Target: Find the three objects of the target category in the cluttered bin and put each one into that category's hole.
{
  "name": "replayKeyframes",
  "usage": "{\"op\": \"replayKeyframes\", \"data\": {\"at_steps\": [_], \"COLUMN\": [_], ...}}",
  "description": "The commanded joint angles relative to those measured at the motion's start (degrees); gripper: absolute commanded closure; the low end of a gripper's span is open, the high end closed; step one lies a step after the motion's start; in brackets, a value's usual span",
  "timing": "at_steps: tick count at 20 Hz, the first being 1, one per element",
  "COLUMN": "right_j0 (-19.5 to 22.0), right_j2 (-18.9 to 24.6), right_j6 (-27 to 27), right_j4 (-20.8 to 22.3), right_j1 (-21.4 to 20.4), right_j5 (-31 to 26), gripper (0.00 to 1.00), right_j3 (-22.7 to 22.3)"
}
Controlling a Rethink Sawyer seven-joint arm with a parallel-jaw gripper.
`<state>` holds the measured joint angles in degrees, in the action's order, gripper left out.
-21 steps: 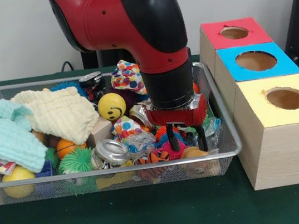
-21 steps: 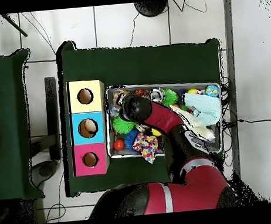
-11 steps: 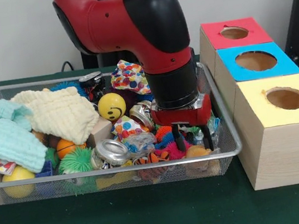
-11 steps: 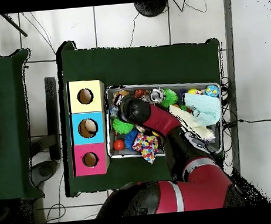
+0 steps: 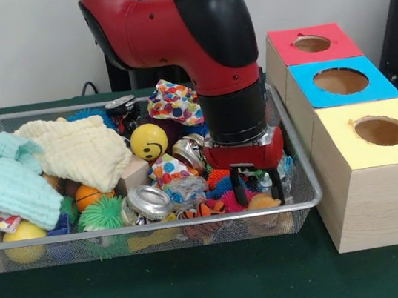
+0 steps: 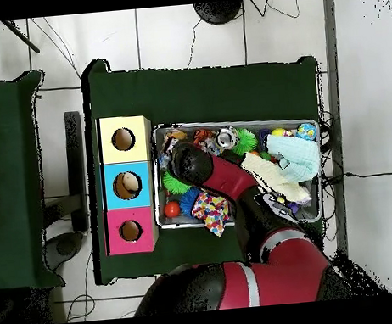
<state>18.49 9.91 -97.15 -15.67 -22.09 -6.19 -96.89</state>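
Front view
Gripper: fingers spread apart, holding nothing, tips down in the clutter at the wire bin's end nearest the boxes.
Under it: an orange toy – just beside the fingers.
Boxes: red, blue, yellow, each with a hole on top.

Overhead view
Arm: over the bin's box-side end – gripper hidden.
Blue box: something pale shows in its hole.

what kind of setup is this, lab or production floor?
Likely a lab test cell: a wire mesh bin of mixed toys and cloths, three wooden sorting boxes with coloured tops, and loose cables on the white tiled floor.
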Motion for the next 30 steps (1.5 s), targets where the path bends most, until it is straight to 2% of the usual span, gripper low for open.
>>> {"op": "replayKeyframes", "data": {"at_steps": [1,4,7,8,11,13,18,19,24,26,30], "right_j0": [-3.2,-1.8,-0.2,-0.3,-2.2,-5.7,-10.7,-10.3,-10.2,-9.7,-9.8], "right_j2": [0.4,3.9,6.4,6.0,2.8,-2.2,-9.4,-9.1,-9.3,-8.2,-7.7], "right_j6": [-17.3,-19.7,-19.3,-19.1,-17.8,-17.2,-15.7,-15.4,-15.4,-16.1,-16.8], "right_j4": [-4.2,-4.9,-4.8,-5.1,-5.6,-6.6,-7.7,-7.5,-7.9,-7.9,-8.8], "right_j1": [1.4,1.3,1.5,1.5,2.0,1.6,1.2,1.3,1.3,0.8,-1.0], "right_j5": [6.7,9.6,9.1,8.8,7.6,6.4,6.0,5.7,4.6,5.9,3.6], "gripper": [0.0,0.0,0.0,0.0,0.0,0.0,0.0,1.0,1.0,1.0,1.0], "right_j3": [-1.1,-2.9,-4.0,-3.9,-3.1,-2.1,0.3,0.3,0.7,0.4,-0.5]}}
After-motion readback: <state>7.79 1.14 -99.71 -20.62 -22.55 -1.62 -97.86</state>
